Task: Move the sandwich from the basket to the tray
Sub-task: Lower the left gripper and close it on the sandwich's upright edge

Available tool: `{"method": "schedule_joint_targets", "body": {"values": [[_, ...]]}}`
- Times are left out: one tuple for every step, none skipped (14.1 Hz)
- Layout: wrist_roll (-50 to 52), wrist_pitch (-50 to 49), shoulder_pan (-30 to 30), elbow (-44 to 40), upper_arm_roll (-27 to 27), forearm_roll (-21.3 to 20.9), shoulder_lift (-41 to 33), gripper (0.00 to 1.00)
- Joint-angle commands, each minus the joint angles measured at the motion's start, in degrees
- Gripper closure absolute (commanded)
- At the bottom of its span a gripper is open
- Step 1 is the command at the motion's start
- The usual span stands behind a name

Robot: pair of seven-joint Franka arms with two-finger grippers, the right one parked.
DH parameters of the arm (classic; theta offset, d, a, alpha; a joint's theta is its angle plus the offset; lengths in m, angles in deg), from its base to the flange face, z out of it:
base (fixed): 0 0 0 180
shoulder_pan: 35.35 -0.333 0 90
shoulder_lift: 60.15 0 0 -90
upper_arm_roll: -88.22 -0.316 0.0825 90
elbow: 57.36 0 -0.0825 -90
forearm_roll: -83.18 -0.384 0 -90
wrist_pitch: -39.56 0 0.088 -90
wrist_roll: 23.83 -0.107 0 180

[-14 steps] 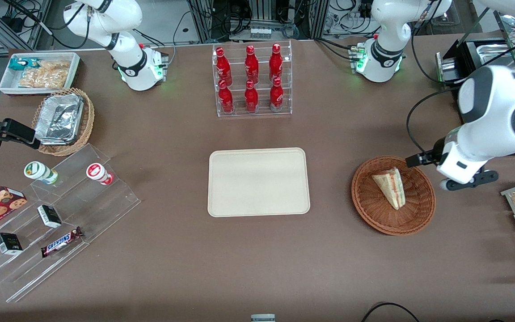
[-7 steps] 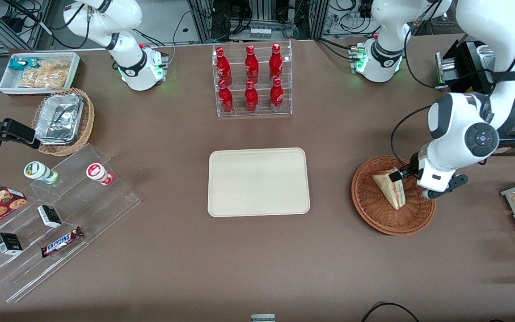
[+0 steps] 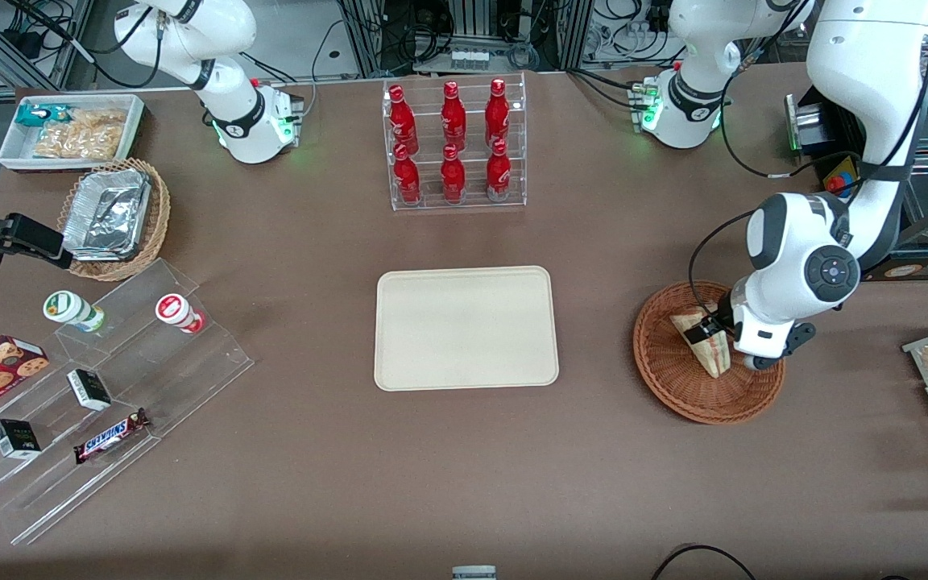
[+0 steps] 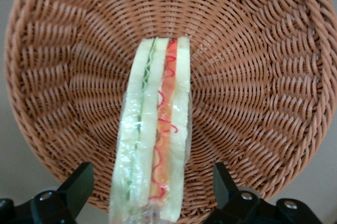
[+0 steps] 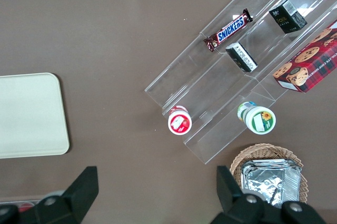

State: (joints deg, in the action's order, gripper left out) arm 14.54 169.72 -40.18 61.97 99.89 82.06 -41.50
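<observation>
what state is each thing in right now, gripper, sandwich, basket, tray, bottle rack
gripper: open, low over the basket, fingers either side of the sandwich
sandwich: wrapped in clear film, lying in the basket, not gripped
basket: upright on the table, holding only the sandwich
tray: flat on the table, nothing on it
bottle rack: upright, six red bottles standing in it

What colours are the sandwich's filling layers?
Green, red and orange-pink in the sandwich; left wrist view shows it best.
</observation>
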Motion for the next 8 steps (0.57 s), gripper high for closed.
{"method": "schedule_joint_targets", "body": {"values": [[1.17, 2.19, 0.52, 0.11, -0.07, -0.12, 1.56, 0.0], [1.17, 2.28, 0.52, 0.2, -0.07, -0.12, 1.91, 0.05], [1.17, 2.28, 0.52, 0.38, -0.07, -0.12, 1.92, 0.18], [1.09, 2.28, 0.52, 0.64, -0.07, -0.12, 1.83, 0.37], [1.09, 2.28, 0.52, 0.73, -0.07, -0.12, 1.83, 0.53], [1.09, 2.28, 0.52, 0.64, -0.07, -0.12, 1.83, 0.7], [1.09, 2.28, 0.52, 0.64, -0.07, -0.12, 1.83, 0.8], [1.0, 2.28, 0.52, 0.64, -0.07, -0.12, 1.83, 0.87]]}}
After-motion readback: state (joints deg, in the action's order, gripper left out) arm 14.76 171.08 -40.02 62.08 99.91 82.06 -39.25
